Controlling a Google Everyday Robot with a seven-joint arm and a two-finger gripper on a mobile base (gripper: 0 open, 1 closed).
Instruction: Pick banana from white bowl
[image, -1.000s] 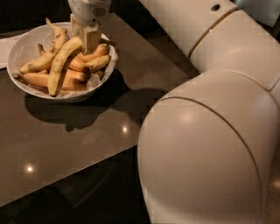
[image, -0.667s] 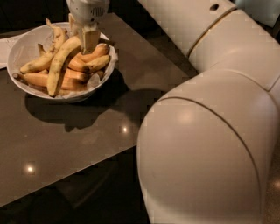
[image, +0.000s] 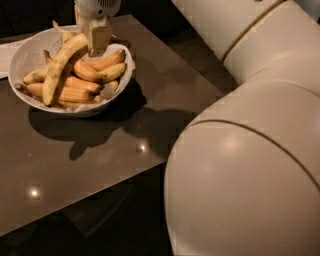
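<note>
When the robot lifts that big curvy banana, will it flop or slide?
The banana will probably stay stiff; it holds its arch hanging over the other bananas. The gripper is at its upper end, so the long lower part may swing down. It is already coming off the pile in the white bowl, so it should lift free easily.

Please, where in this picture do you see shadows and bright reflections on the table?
Camera view: dim; light from above reaches the white bowl and banana; the bowl throws a dark shadow on the table, toward front and right; two small glints lie on it; the gripper hangs over the bowl's far side, at the banana's upper end.
</note>
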